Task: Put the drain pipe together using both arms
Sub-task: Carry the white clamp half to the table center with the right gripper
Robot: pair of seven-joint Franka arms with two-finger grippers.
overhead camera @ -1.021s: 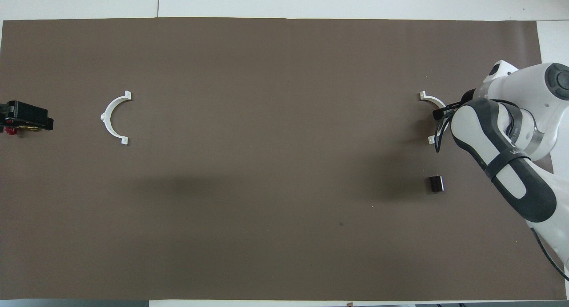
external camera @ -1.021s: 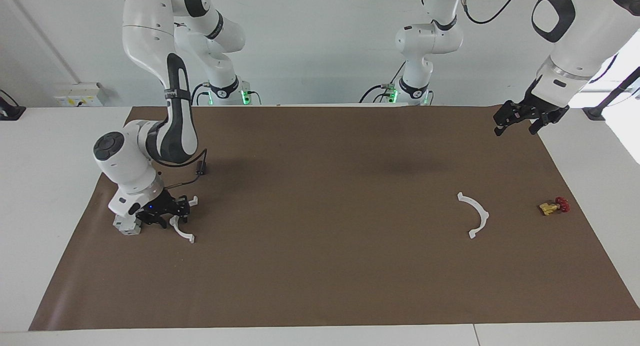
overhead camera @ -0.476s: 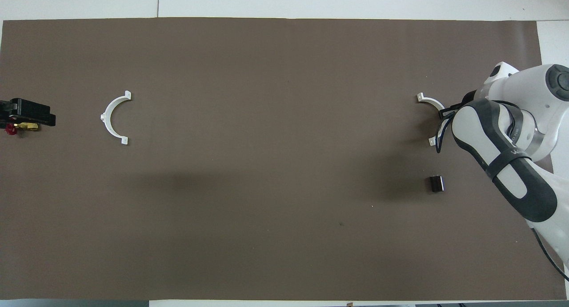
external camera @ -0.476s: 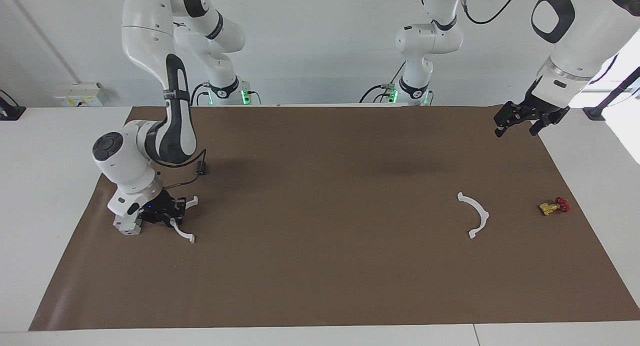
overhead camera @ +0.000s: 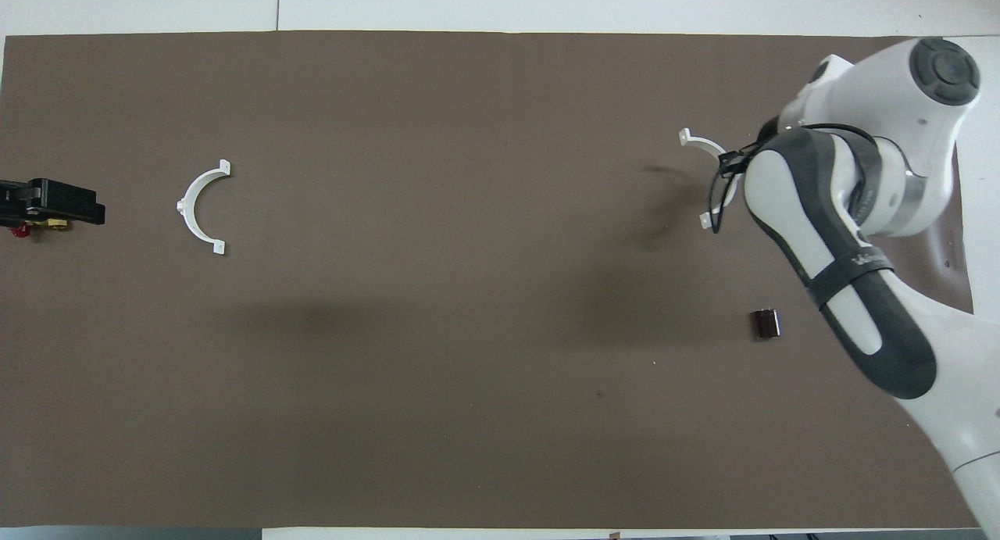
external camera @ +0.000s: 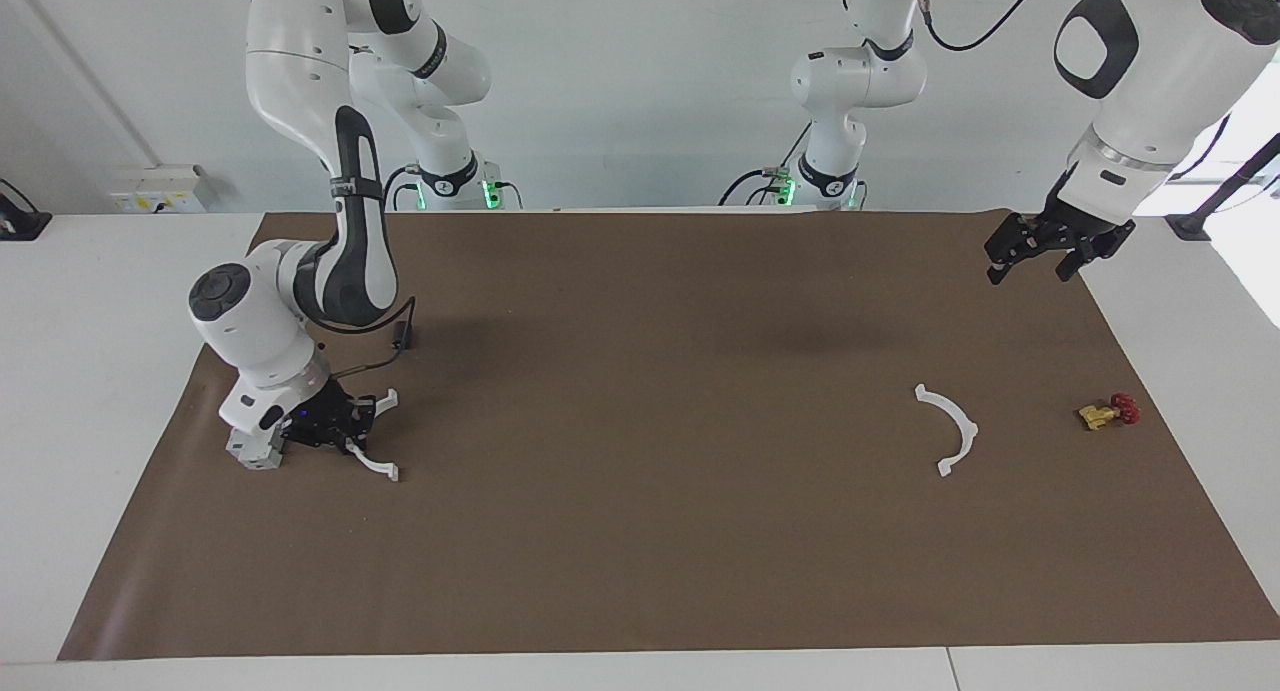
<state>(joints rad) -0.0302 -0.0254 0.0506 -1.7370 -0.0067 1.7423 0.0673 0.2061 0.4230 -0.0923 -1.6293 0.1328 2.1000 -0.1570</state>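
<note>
Half-ring arc [external camera: 372, 459] in right end effector [external camera: 335, 433]

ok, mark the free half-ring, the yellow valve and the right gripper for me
free half-ring [external camera: 962, 423], facing view: middle of the arc.
yellow valve [external camera: 1098, 414], facing view: yellow body beside the red handle.
right gripper [external camera: 340, 439], facing view: fingertips, shut on the other half-ring [external camera: 374, 463].

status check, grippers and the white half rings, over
Right gripper shut on one thin white plastic half-ring arc. Left gripper open, waiting over the brown mat's corner. Second white half-ring arc untouched. Nothing between them.
</note>
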